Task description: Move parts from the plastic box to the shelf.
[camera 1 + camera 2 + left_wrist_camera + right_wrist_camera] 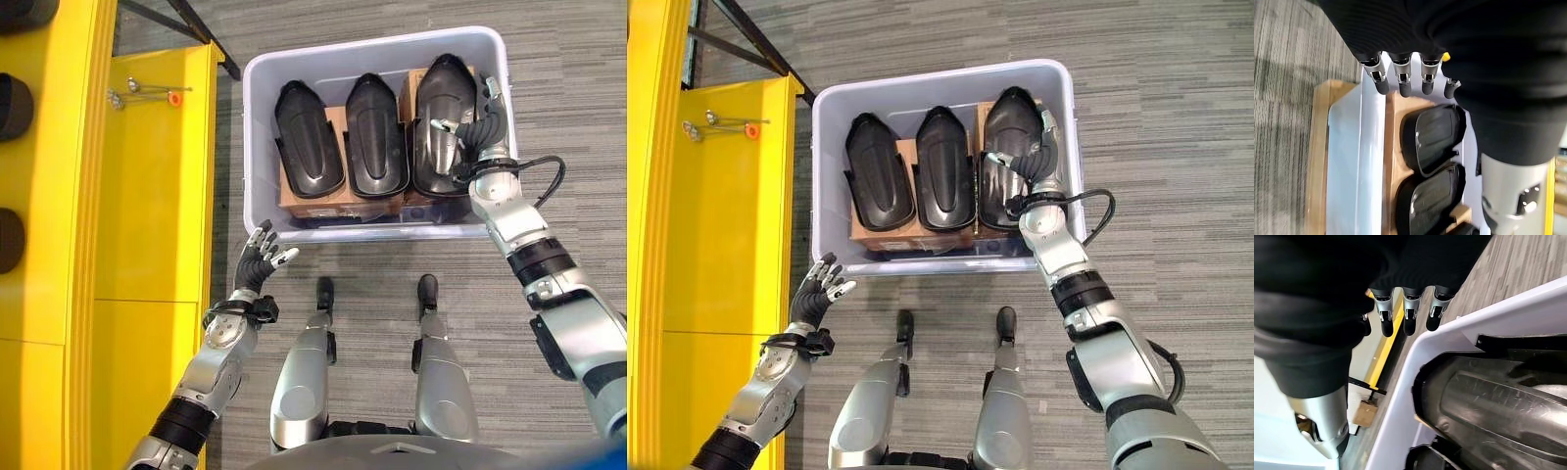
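Note:
A pale plastic box (257,127) stands on the floor and holds three black moulded parts side by side on cardboard. These are the left part (307,137), the middle part (375,132) and the right part (439,103). My right hand (485,132) is above the box near its right wall, open. Its thumb reaches over the right part (1498,401) and its straight fingers (1409,313) point past the rim. My left hand (258,262) hovers open outside the box's near left corner, fingers (1400,81) spread above the rim. The yellow shelf (147,215) runs along the left.
Small metal tools with an orange tip (147,94) lie on the shelf's far end. Dark round objects (14,106) sit along the shelf's upper tier at the far left. Striped grey carpet (568,88) surrounds the box.

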Tool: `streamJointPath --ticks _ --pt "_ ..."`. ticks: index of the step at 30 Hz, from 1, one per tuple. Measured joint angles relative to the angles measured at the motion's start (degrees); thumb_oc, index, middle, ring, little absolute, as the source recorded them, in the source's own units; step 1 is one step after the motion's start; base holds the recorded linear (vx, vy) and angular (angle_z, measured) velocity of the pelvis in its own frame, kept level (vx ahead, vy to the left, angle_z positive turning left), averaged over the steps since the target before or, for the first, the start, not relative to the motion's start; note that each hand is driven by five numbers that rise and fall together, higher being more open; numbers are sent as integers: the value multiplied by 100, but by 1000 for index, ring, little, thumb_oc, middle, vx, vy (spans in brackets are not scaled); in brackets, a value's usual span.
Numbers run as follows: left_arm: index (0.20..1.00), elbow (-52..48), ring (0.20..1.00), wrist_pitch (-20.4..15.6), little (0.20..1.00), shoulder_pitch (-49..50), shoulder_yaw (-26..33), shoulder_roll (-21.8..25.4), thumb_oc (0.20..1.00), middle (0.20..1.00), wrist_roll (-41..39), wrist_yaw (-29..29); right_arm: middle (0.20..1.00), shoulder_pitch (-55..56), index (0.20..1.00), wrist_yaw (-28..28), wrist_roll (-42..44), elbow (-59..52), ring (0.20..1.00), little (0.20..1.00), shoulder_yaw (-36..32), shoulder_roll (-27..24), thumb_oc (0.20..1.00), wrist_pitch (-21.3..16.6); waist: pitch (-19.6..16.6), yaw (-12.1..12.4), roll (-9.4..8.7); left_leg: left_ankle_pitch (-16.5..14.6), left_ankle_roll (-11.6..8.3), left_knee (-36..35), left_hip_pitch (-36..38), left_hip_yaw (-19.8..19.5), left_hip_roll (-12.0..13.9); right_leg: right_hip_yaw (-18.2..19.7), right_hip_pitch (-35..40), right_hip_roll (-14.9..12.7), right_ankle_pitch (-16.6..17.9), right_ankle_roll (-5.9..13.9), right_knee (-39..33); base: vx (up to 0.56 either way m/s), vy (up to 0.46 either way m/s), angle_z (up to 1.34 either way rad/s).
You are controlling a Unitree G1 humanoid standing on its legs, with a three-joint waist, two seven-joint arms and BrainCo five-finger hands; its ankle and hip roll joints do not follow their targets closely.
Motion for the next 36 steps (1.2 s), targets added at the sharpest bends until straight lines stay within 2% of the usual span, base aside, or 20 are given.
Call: streamJointPath --ticks 4,13,20,28,36 --pt "1000 -11 1000 -41 1000 -54 -16 7 1000 1000 -73 13 1000 -333 1000 -32 2 593 1000 1000 181 24 1000 9 24 57 -3 1 10 89 -116 -19 -33 -3 -83 -32 15 6 48 -33 12 3" --pt "1000 -11 1000 -98 1000 -122 -69 8 1000 1000 -174 33 1000 -654 1000 -39 -97 1099 1000 1000 438 71 1000 14 46 96 16 2 11 261 -349 -176 -36 -119 -177 -31 17 0 118 -11 1 7" --pt "1000 -5 1000 -100 1000 -274 -164 9 1000 1000 -196 87 1000 -730 1000 -32 -95 1425 1000 1000 441 86 1000 31 132 227 11 2 12 379 -526 -193 -38 -118 -305 -30 61 -20 136 0 1 1" --pt "1000 -5 1000 -198 1000 -318 -195 6 1000 1000 -210 165 1000 -770 1000 79 -92 1898 1000 1000 641 100 1000 47 168 227 23 -3 19 496 -713 -307 -59 -207 -377 -39 77 -18 145 2 4 5" --pt "1000 -2 1000 -213 1000 -346 -203 5 1000 1000 -213 170 1000 -759 1000 287 -96 2119 1000 1000 860 366 1000 60 171 269 27 -22 44 688 -982 -359 -67 -249 -570 -44 64 -39 252 3 3 2"
